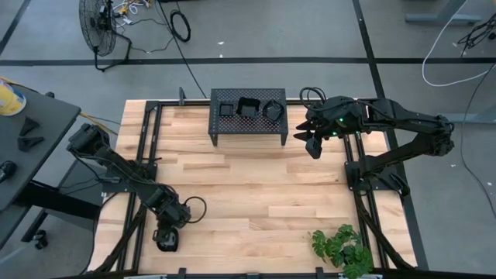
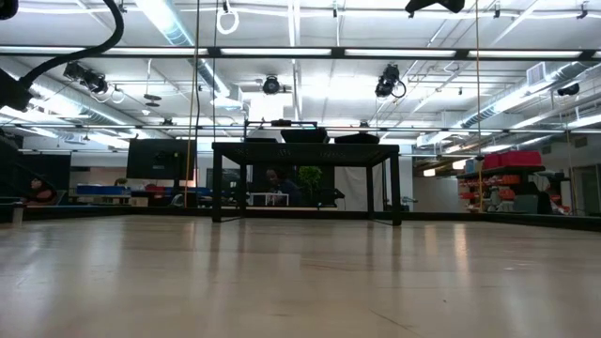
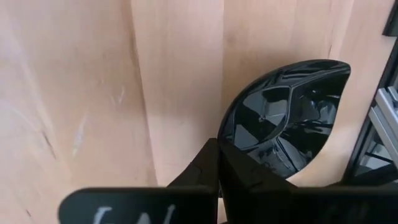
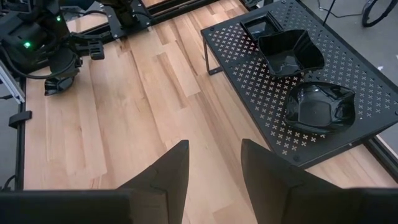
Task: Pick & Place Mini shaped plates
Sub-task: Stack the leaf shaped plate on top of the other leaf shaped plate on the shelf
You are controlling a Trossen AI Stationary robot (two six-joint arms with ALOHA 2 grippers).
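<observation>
I count three plates [image 4: 291,53] already on the stand [image 1: 248,116]. My left claw [image 1: 167,236] pinches a fourth [image 3: 283,118] low over the table [image 1: 248,194]; my right claw [image 1: 312,143] hangs spread beside the stand.

Wood table [image 1: 248,194], light planks. Black perforated stand [image 1: 232,125] on legs at far edge, centre. Green plant [image 1: 341,248] at near edge, right side. One glossy black plate [image 3: 283,115] held low over table at near-left corner, beside frame rail [image 1: 143,155].
</observation>
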